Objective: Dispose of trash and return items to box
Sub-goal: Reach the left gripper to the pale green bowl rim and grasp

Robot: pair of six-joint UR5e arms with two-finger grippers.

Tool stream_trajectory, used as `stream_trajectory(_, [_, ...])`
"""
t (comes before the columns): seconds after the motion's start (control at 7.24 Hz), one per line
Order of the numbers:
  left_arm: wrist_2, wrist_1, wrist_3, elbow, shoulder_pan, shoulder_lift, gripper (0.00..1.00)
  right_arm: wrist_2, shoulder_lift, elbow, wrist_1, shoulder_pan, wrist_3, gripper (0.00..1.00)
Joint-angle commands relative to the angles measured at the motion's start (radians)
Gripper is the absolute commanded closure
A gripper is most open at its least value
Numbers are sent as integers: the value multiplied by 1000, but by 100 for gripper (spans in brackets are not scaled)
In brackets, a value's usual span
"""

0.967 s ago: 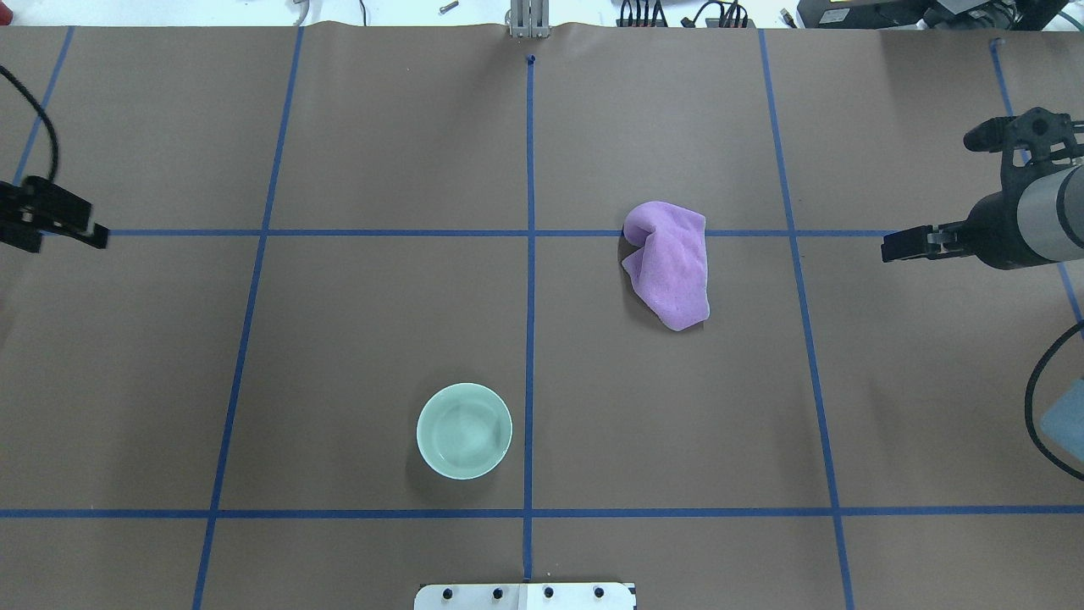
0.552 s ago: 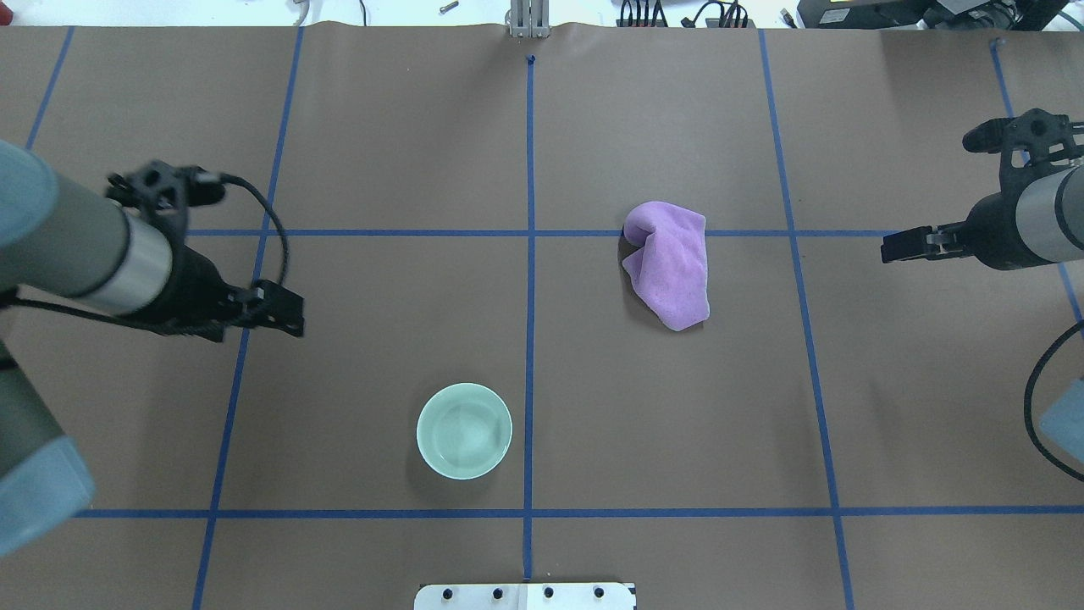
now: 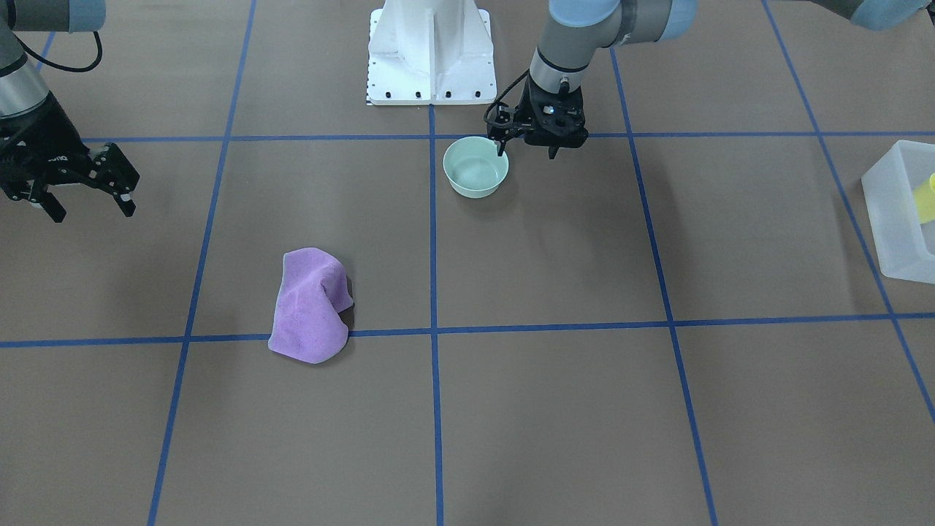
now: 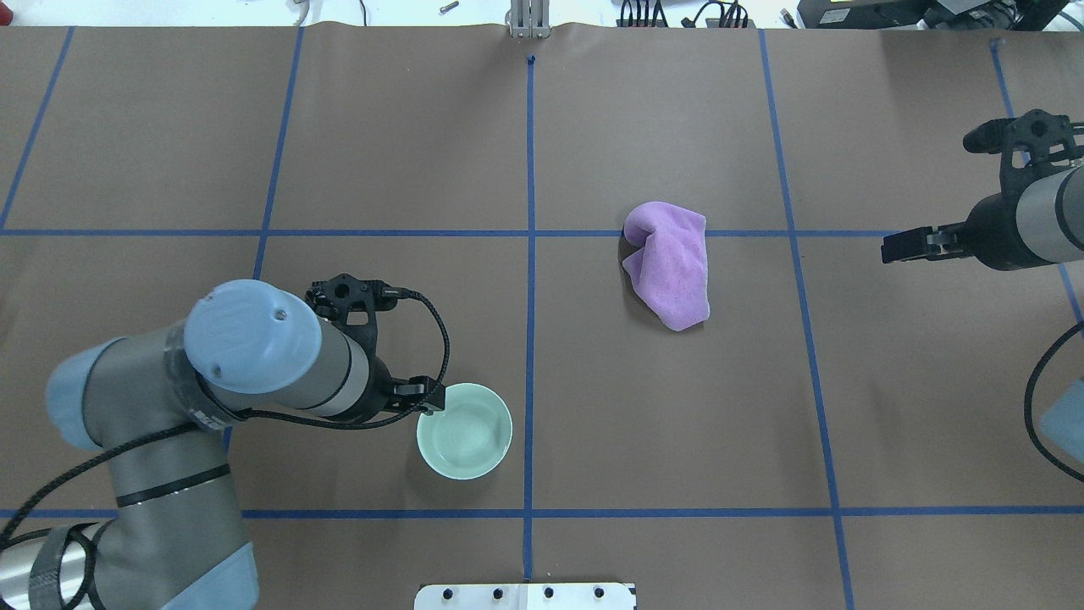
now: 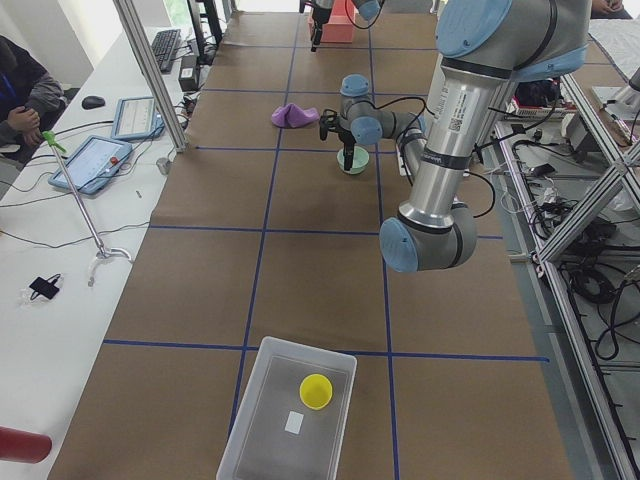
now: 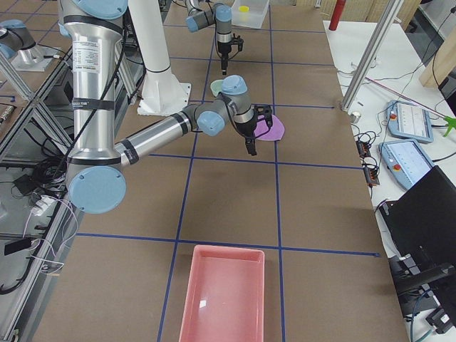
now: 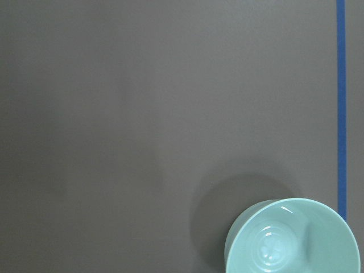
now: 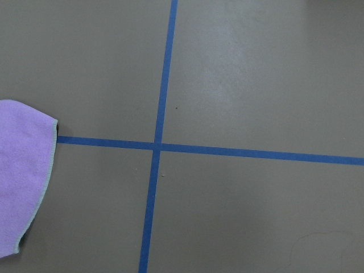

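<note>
Mint-green bowl (image 4: 464, 430) stood upright and empty on the brown paper-covered table (image 4: 381, 127), just to the robot's left of the blue centre tape line (image 4: 529, 152) and near the white robot base (image 3: 429, 51). The left gripper (image 3: 527, 150) pointed straight down at the bowl's rim on the side facing the left arm. Its two fingers were spread apart, one over the inner edge of the bowl and the other outside the wall; whether either finger touched the rim could not be told. The left wrist camera showed the bowl low in its corner, beside the tape. The purple cloth (image 4: 671, 267) lay rumpled on the robot's right half of the table, its far end across a blue cross line, well apart from the bowl. The right gripper (image 3: 91, 210) hung above bare table at the robot's far right with its claw wide apart and nothing in it, well clear of the cloth; its wrist camera caught only the cloth's rounded edge. The translucent white box (image 5: 270, 400) sat at the table's end on the robot's left, with the yellow cup (image 5: 317, 390) inside it. A pink tray (image 6: 224, 299) sat at the opposite end.
</note>
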Motion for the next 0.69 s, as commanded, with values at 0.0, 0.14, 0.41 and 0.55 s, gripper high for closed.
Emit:
stream_trajectory(0.0, [25, -40, -3, 55, 28, -9, 24, 0, 0, 0, 0, -1, 0, 0])
stream_trajectory(0.14, [25, -72, -1, 76, 34, -10, 37, 0, 0, 2, 0, -1, 0, 0])
stream_trajectory(0.41, [25, -87, -3, 87, 52, -12, 60, 0, 2, 0, 0, -1, 0, 0])
stream_trajectory(0.55, [25, -87, -1, 82, 52, -13, 100, 0, 6, 0, -3, -1, 0, 0])
